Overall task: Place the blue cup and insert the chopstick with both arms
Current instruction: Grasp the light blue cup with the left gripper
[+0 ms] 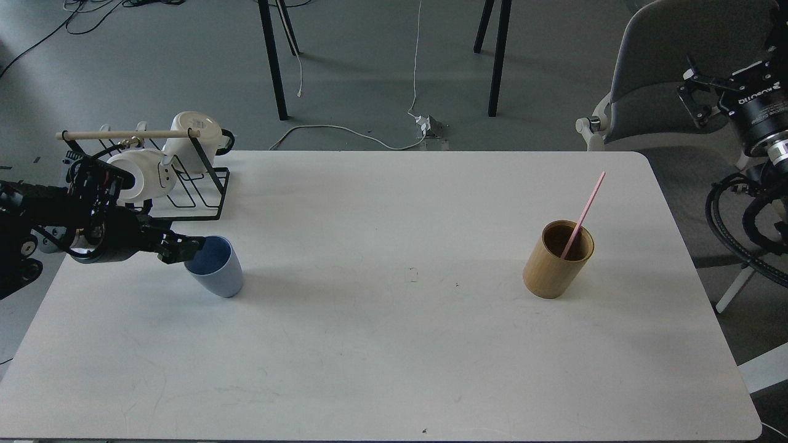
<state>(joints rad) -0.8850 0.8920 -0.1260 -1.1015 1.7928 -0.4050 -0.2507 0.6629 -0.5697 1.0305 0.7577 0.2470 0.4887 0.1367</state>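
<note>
Matte blue cup (217, 269), bamboo cup (557, 260)

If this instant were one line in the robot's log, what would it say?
left hand: at rim of blue cup, grip unclear | right hand: off table, moving | chopstick: leaning in bamboo cup | insertion: not yet done

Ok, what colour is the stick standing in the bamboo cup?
Pink; the chopstick leans in the tan bamboo cup, seen clearly in the head view.

One blue cup (215, 267), one bamboo cup (557, 259), one chopstick (585, 213), two white mugs (194, 140), one rack (197, 197)
</note>
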